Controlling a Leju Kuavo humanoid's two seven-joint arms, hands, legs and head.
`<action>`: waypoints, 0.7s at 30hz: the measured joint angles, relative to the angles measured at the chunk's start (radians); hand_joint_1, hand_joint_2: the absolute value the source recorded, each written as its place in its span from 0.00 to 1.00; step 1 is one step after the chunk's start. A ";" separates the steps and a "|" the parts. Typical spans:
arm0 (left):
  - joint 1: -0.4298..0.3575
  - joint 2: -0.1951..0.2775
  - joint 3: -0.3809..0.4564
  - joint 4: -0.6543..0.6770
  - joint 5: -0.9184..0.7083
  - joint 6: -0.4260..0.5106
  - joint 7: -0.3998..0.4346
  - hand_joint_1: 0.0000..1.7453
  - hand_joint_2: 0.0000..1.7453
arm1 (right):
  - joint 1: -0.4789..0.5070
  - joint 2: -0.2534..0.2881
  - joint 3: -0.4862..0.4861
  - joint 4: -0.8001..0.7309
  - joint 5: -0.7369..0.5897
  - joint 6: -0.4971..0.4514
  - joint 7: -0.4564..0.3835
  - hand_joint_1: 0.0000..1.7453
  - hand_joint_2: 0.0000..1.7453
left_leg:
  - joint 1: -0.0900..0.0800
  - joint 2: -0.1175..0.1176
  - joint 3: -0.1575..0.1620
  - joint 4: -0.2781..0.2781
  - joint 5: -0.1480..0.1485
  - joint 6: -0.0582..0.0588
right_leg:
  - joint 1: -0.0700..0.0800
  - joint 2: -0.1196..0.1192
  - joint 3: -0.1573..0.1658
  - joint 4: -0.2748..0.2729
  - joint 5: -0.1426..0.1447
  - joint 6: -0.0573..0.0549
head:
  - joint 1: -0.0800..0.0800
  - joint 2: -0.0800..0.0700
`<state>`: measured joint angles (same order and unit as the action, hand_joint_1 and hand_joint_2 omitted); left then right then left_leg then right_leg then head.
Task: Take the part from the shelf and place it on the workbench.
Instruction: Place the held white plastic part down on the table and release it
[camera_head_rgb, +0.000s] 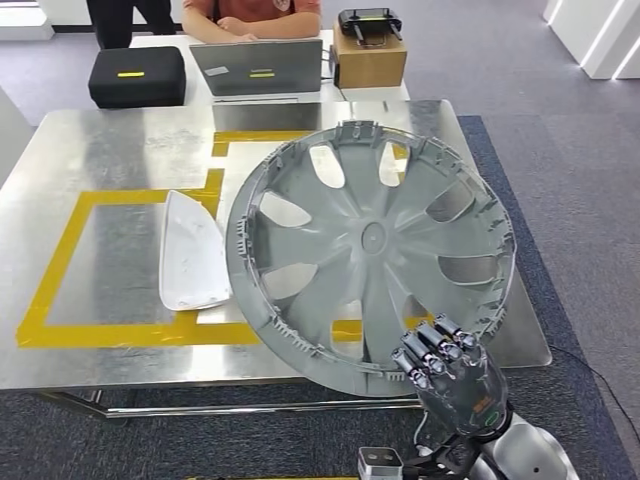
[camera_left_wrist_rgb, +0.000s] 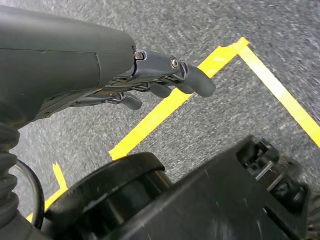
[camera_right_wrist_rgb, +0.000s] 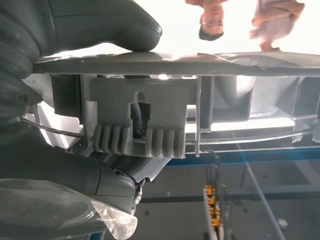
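Note:
A large grey wheel cover (camera_head_rgb: 370, 245) hangs tilted over the right half of the metal workbench (camera_head_rgb: 113, 180), its ribbed back facing me. My right hand (camera_head_rgb: 445, 365) grips its near rim from below, fingers curled over the edge. In the right wrist view the rim (camera_right_wrist_rgb: 158, 112) runs between thumb and fingers. My left hand (camera_left_wrist_rgb: 166, 80) hangs over grey carpet with its fingers slightly apart and nothing in them.
A white moulded part (camera_head_rgb: 190, 250) lies on the workbench inside a yellow tape outline (camera_head_rgb: 56, 265). Beyond the bench stand a laptop (camera_head_rgb: 256, 65), a black case (camera_head_rgb: 137, 75) and a cardboard box (camera_head_rgb: 370, 55) with a controller; a seated person (camera_head_rgb: 253, 15) faces it. Yellow tape (camera_left_wrist_rgb: 166, 107) marks the carpet.

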<state>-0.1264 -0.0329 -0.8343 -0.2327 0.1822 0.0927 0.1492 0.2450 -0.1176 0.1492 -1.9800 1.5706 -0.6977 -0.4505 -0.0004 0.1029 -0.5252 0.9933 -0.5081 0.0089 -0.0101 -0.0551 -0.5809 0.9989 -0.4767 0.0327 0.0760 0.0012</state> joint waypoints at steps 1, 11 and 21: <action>-0.001 0.000 0.000 0.000 -0.001 0.000 0.000 0.00 1.00 | 0.000 0.000 0.002 0.000 0.000 0.000 0.006 0.96 1.00 | 0.001 0.005 0.002 0.000 -0.002 -0.004 | 0.000 0.009 -0.001 0.001 0.000 -0.006 | 0.000 0.000; -0.002 -0.001 0.001 0.000 -0.005 0.000 -0.001 0.00 1.00 | -0.004 -0.002 0.015 0.001 0.000 0.000 0.014 0.96 1.00 | 0.008 -0.099 -0.078 0.180 -0.053 -0.009 | 0.002 0.061 0.005 -0.002 0.002 -0.033 | -0.007 0.000; 0.001 -0.001 0.000 0.000 -0.005 0.000 0.000 0.00 1.00 | -0.008 -0.002 0.019 0.001 0.000 0.000 0.006 0.96 1.00 | -0.002 -0.109 -0.015 0.008 0.005 -0.001 | 0.002 0.073 -0.006 0.000 0.007 -0.019 | -0.003 0.000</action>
<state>-0.1257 -0.0336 -0.8339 -0.2323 0.1767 0.0924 0.1489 0.2369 -0.1198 0.1685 -1.9791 1.5705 -0.6977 -0.4448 -0.0021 -0.0056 -0.5406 1.0009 -0.5030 0.0082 -0.0077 0.0177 -0.5865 0.9991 -0.4702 0.0134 0.0734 0.0011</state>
